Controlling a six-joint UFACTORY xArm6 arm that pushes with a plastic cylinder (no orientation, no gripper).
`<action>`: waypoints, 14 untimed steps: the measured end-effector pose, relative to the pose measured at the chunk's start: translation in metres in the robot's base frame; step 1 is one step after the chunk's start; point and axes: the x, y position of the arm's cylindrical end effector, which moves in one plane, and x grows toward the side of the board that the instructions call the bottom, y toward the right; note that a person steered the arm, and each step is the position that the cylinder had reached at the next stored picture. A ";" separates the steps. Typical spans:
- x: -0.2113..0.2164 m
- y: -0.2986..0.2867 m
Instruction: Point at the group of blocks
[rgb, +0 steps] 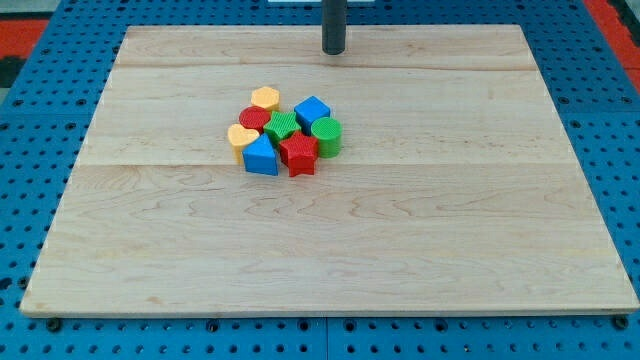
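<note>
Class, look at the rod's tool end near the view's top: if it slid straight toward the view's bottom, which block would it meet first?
Probably the blue cube, directly below my tip; depth is uncertain, so it might graze the green cylinder instead.

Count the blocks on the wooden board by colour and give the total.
Yellow: 2, a hexagon and a heart
Red: 2, a round one and a star
Green: 2
Blue: 2
Total: 8
</note>
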 end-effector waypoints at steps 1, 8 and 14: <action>0.000 0.000; 0.226 0.051; 0.068 0.027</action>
